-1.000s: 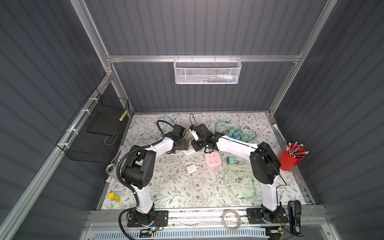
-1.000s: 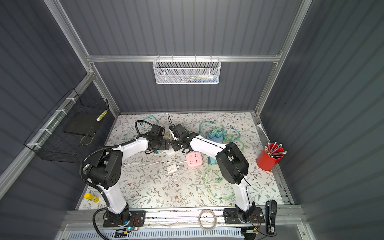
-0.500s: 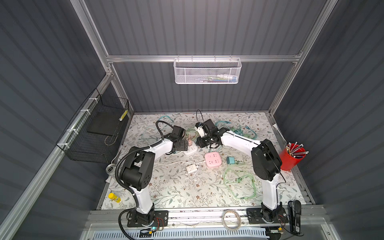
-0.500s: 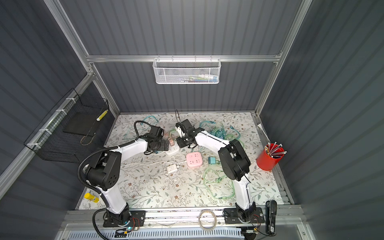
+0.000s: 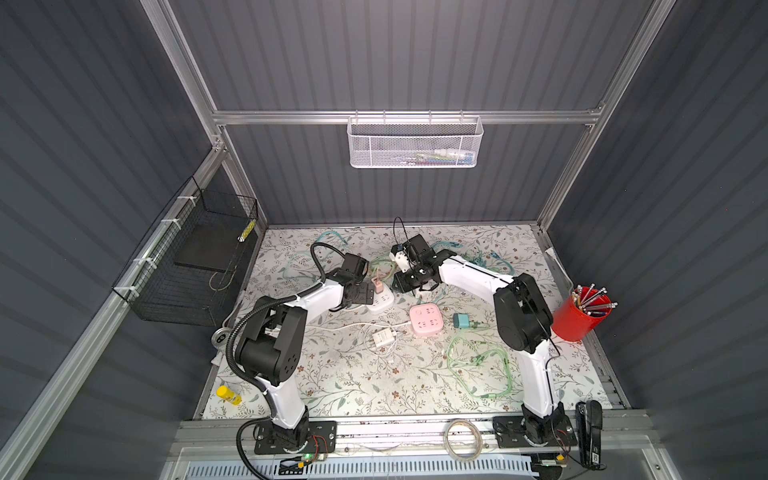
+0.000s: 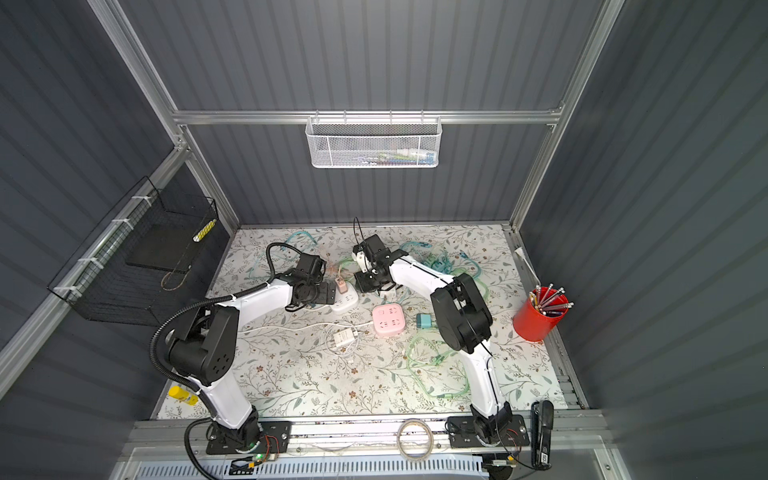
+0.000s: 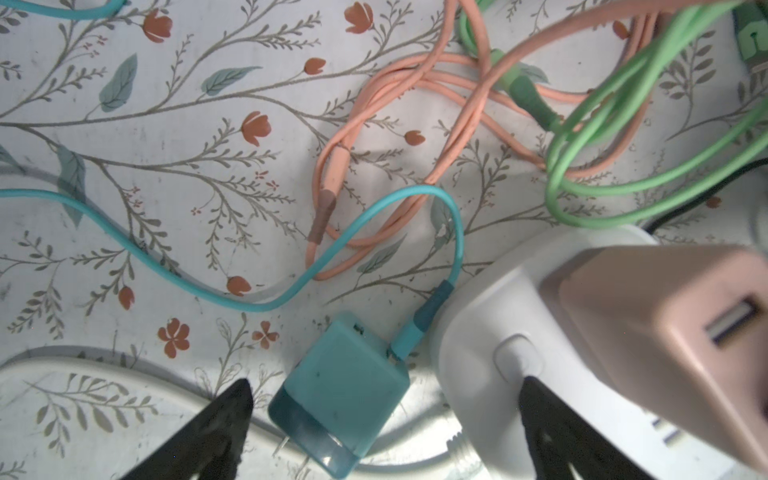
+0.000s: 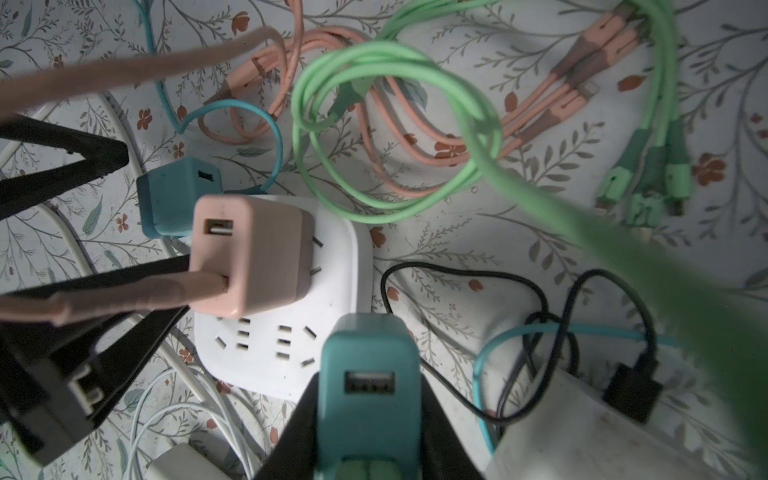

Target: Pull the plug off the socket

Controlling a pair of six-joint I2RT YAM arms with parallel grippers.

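Front rail, nearest: tape ring (image 5: 461, 436) and black stapler (image 5: 590, 419). On the floral mat (image 5: 353, 386), nearer than the white socket (image 5: 381, 302): yellow bottle (image 5: 228, 395) far to its left at the mat's edge, green cable loop (image 5: 478, 365) to its right, white charger (image 5: 384, 338) with its cord, then the pink socket (image 5: 426, 320) near the white one on the right. Red cup (image 5: 582, 313) of pens, well to the right of the white socket. White socket itself: a pink plug (image 8: 249, 257) sits in its top, tilted, prongs partly showing, with a pink cable in its port. Left gripper (image 7: 385, 380): pincer wide apart, low at the white socket's left side, holding nothing and straddling a loose teal plug (image 7: 338, 399) that lies on the mat just beside the socket. Right gripper (image 8: 370, 382): pincer clamped on the held plug (image 8: 370, 345), teal, which is up off the white socket and at its right side; the socket holes beside it show bare. Just beyond the white socket: cable tangle (image 7: 328, 195) of pink, green and teal. Farther, left of the socket: black wire basket (image 5: 187, 266) on the side wall. Farthest: white mesh basket (image 5: 415, 143) on the back wall.
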